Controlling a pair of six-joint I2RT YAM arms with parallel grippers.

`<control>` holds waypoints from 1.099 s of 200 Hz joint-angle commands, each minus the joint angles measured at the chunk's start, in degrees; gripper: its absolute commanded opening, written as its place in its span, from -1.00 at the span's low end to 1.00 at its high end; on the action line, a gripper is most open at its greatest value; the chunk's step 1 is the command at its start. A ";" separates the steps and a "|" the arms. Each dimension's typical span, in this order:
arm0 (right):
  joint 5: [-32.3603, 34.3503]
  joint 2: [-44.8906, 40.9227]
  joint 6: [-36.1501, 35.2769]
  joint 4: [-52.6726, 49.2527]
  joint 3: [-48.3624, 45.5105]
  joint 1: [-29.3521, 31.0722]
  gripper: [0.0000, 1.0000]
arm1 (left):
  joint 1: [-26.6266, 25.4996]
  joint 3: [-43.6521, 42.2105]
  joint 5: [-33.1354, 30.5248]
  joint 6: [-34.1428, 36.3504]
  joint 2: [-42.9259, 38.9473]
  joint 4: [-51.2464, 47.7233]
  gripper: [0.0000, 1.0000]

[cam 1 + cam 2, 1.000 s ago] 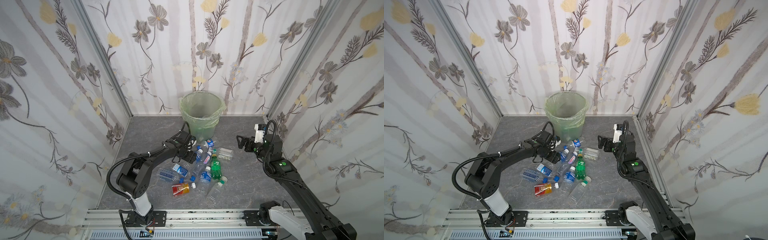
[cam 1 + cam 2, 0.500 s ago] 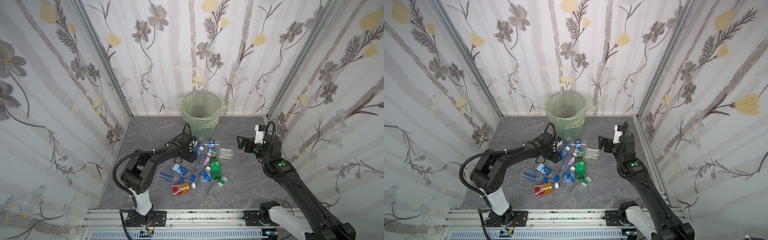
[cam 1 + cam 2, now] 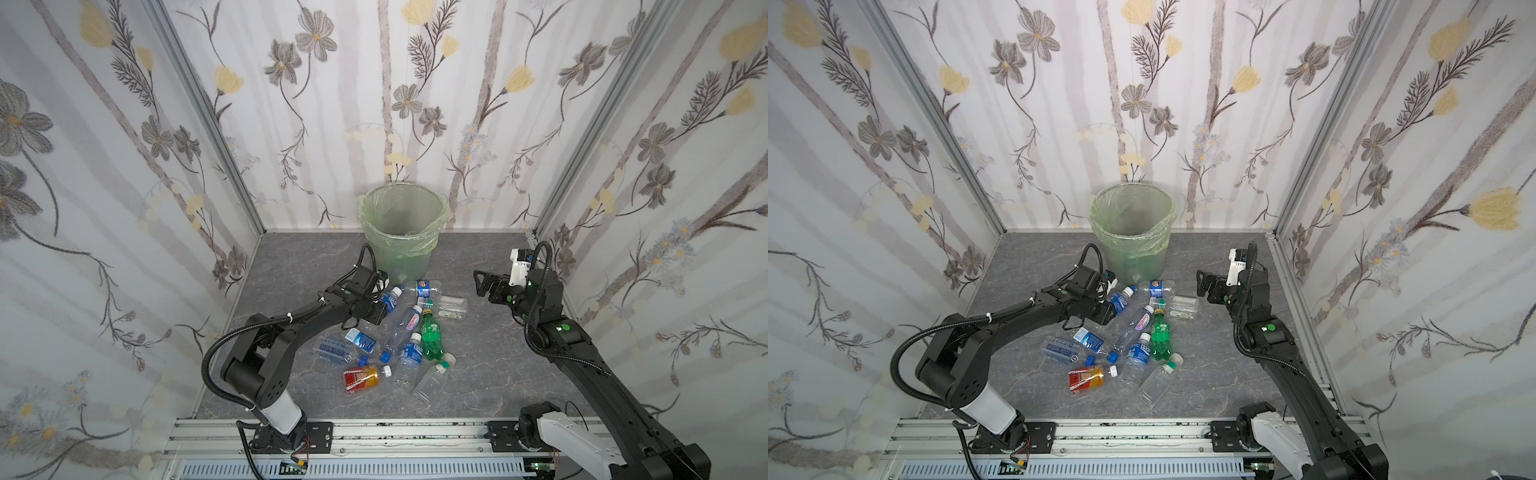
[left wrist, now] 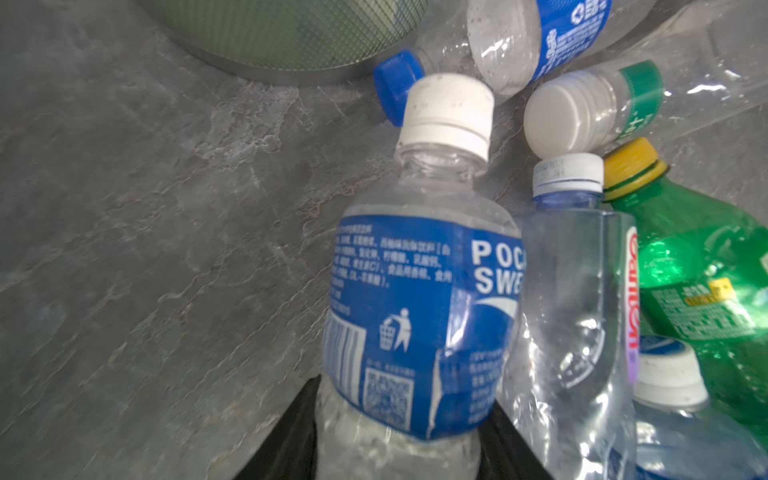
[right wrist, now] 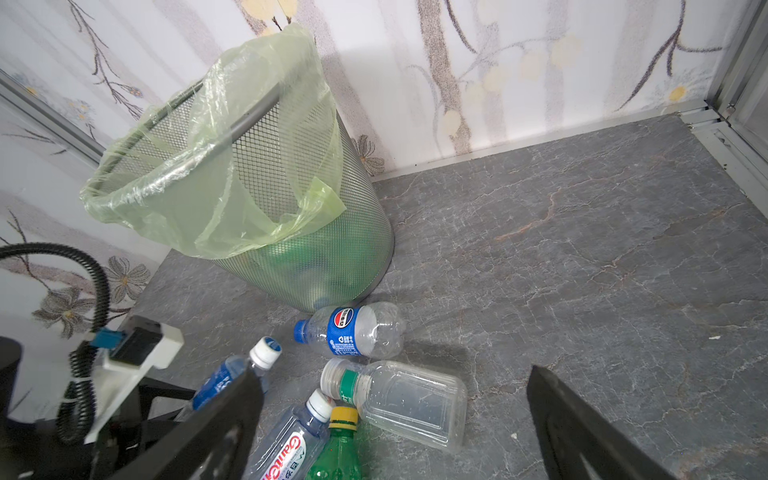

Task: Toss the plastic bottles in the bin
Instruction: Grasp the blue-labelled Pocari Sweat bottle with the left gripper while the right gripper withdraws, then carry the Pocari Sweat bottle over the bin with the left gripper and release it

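Note:
Several plastic bottles [image 3: 409, 353] lie in a heap on the grey floor in front of the bin [image 3: 399, 253], a mesh bucket with a light green liner. My left gripper [image 4: 399, 432] is shut on a clear bottle with a blue label and white cap [image 4: 419, 291], its black fingers [image 4: 291, 436] pressed against both sides. In both top views this bottle [image 3: 390, 298] [image 3: 1121, 299] points toward the bin's base. My right gripper [image 5: 395, 399] stands open and empty above the heap's right side, over a clear flat bottle [image 5: 407, 403].
A green bottle with a yellow cap [image 3: 430, 338], an orange-red labelled bottle [image 3: 360, 378] and a label-less clear bottle [image 3: 432, 380] lie nearer the front rail. A blue-capped bottle [image 5: 353, 330] rests against the bin's base. Flowered walls close in three sides.
My left gripper's jaws have closed onto the blue-labelled bottle at the heap's back left. The right arm has hardly moved and stays open.

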 commanded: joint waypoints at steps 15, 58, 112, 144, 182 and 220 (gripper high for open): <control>0.59 1.62 0.54 1.58 0.14 0.02 0.97 | 0.04 -0.63 -0.77 -2.85 -9.51 1.99 -0.01; -0.27 3.44 0.74 2.01 0.96 0.02 0.94 | 0.02 -1.51 -2.89 -4.98 -24.13 3.07 -0.01; -0.52 4.33 0.78 1.59 1.05 0.05 0.91 | 0.04 10.06 -5.70 -5.82 -27.60 5.48 -0.03; -1.99 5.75 0.78 1.53 1.47 0.17 0.90 | 1.02 32.54 -5.52 -4.29 -8.89 5.72 0.01; -2.06 8.29 1.20 -1.40 3.91 0.45 0.89 | 2.06 55.15 -7.71 -7.98 14.09 3.09 0.72; -2.50 11.37 -4.07 -6.58 6.63 0.50 0.95 | 2.48 49.57 -9.65 -8.56 10.95 3.01 0.93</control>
